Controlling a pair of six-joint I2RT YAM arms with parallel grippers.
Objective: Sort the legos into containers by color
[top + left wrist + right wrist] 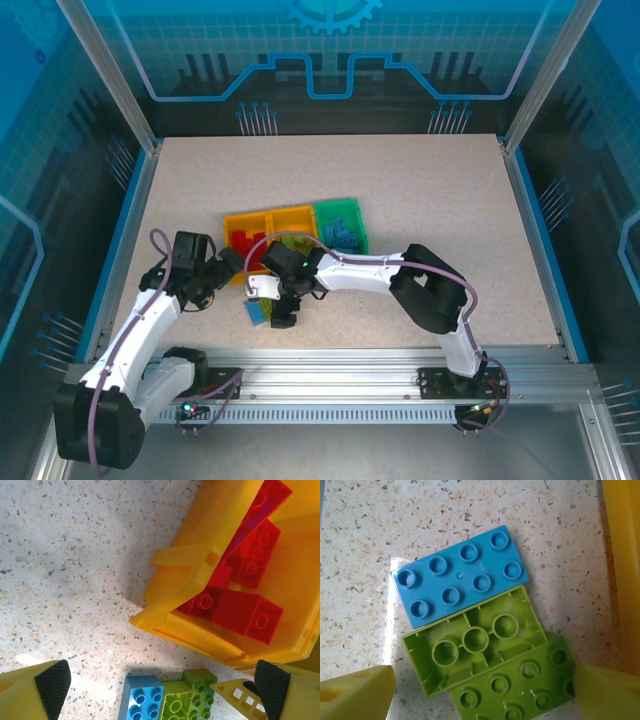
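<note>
Your right tool [480, 695] stands open over three loose legos on the worktop [360, 530]. A blue brick [460, 575] touches an upturned green brick [475, 640], which touches a second green brick [520, 685] (the jaws straddle them, likely for a pick). Your left tool [160, 687], also open, hovers just beside the yellow bin [170, 622], which holds the red bricks [245, 610].

The desk [400, 200] is brightly and evenly lit from above. A soft shadow is cast beside the yellow bin [172, 622]; a glare streak is seen left of the blue brick [460, 575].
</note>
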